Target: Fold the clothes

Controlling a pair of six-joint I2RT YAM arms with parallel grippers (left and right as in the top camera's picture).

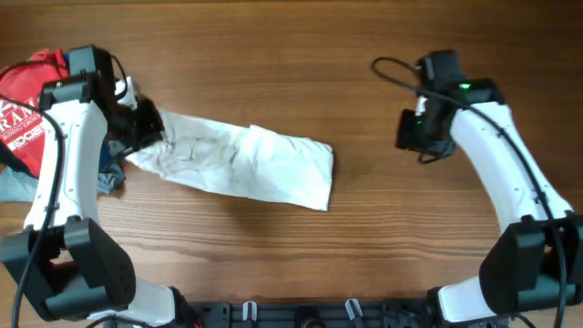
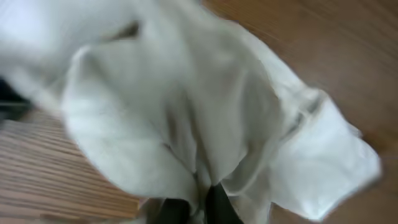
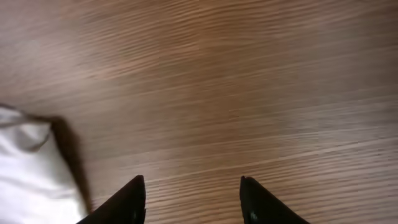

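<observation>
The white T-shirt [image 1: 246,162] lies crumpled in a long strip across the middle-left of the wooden table, faint dark print showing near its left end. My left gripper [image 1: 150,128] is shut on the shirt's left end; in the left wrist view the cloth [image 2: 186,106] bunches up between the black fingers [image 2: 198,208]. My right gripper [image 1: 412,132] is open and empty over bare wood, right of the shirt. In the right wrist view its fingertips [image 3: 193,182] stand apart and a white corner of the shirt [image 3: 31,180] shows at the lower left.
A red shirt with white lettering [image 1: 27,105] lies at the far left edge, with a blue-grey garment [image 1: 18,187] below it. A black cable [image 1: 392,68] loops off the right arm. Bare wood [image 1: 364,246] lies in front.
</observation>
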